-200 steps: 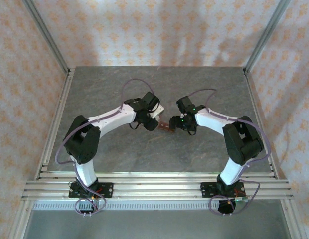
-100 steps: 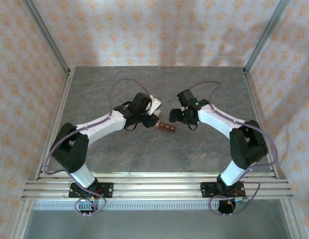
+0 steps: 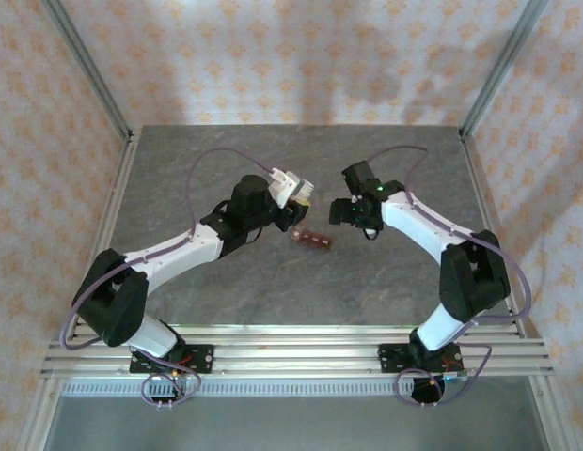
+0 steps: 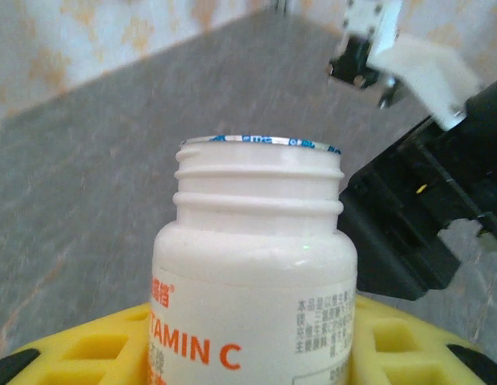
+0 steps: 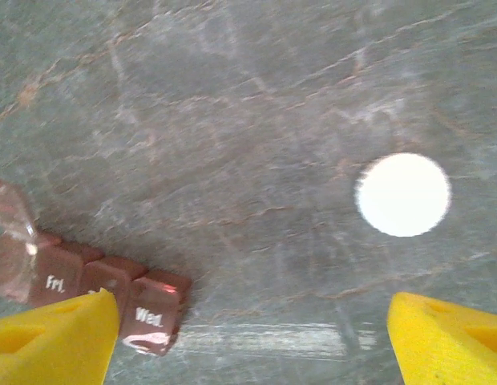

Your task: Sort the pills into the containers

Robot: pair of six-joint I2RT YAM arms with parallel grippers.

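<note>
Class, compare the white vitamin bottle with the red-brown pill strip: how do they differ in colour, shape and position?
Colour: the bottle is white with orange lettering; the pill strip is red-brown with white day labels. Shape: the bottle is round with a threaded neck; the strip is a row of square compartments. Position: the bottle sits in the left gripper; the strip lies on the table. Both carry print.

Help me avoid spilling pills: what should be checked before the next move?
1. Grip of left claw on bottle: ok.
2. Removed cap lies on table: ok.
3. Seal over bottle mouth gone: not ok, still on.
4. Open compartment on pill box: one end lid up, ok.
5. Open right claw, off the pill box: ok.
6. Aim of bottle over pill box: not ok, off to one side.
</note>
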